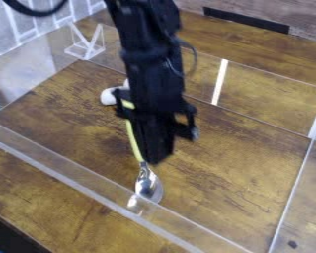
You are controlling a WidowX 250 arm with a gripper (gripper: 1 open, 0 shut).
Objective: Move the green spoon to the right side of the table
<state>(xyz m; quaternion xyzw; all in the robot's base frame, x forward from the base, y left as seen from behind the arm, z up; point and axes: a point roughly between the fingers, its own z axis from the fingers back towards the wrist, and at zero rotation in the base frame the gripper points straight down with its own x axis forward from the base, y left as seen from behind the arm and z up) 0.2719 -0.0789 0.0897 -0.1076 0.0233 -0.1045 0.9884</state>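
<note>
The green spoon [147,185] leans beside my gripper [153,158]. Its silver bowl is down on the table [240,168], close to the front acrylic wall. Only a strip of the yellow-green handle shows beside the black fingers. The gripper points steeply down, over the middle of the table's front part.
A red-capped toy mushroom [111,97] lies behind the arm at left, mostly hidden. A low clear acrylic wall [68,170] runs along the front edge. A white upright strip [221,79] stands at the back right. Bare wood lies to the right.
</note>
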